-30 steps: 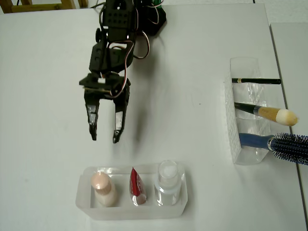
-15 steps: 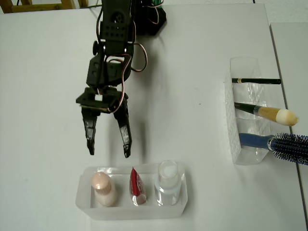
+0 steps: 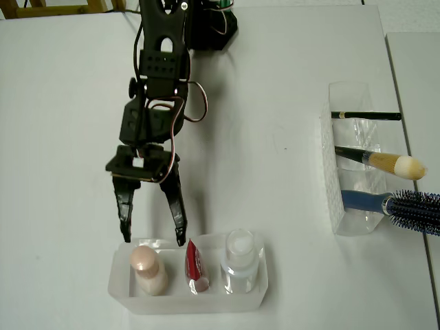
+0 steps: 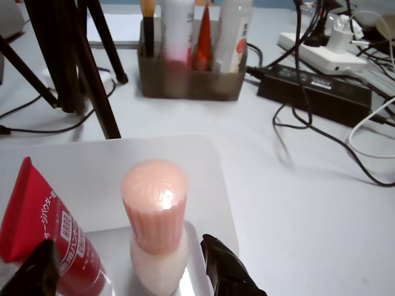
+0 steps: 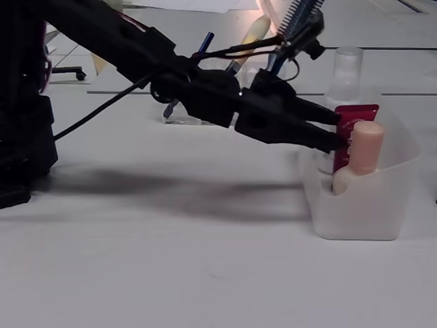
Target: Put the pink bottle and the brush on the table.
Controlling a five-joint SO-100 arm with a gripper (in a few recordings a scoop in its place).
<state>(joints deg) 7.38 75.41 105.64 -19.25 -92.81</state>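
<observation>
In the fixed view the arm hides much of the brush [image 3: 385, 162], which lies in the clear holder [image 3: 337, 185]. The gripper [image 3: 152, 237] reaches low toward the frosted tray [image 3: 120, 292], fingers spread wide and empty at its rim, flanking the upright pink bottle [image 4: 155, 222] beside the red tube [image 4: 43, 228].

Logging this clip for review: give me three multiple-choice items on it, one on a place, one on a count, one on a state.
1. Where does the pink bottle stand?
A. loose on the table
B. at the left end of the tray, overhead view
C. in the brush holder

2. How many items stand in the tray?
A. two
B. three
C. five

3. The jaws of the gripper are:
A. open
B. shut on the red tube
C. shut on the brush

Answers: B, it is leftmost in the tray; B, pink bottle, red tube, clear bottle; A, the jaws are spread, holding nothing.
</observation>
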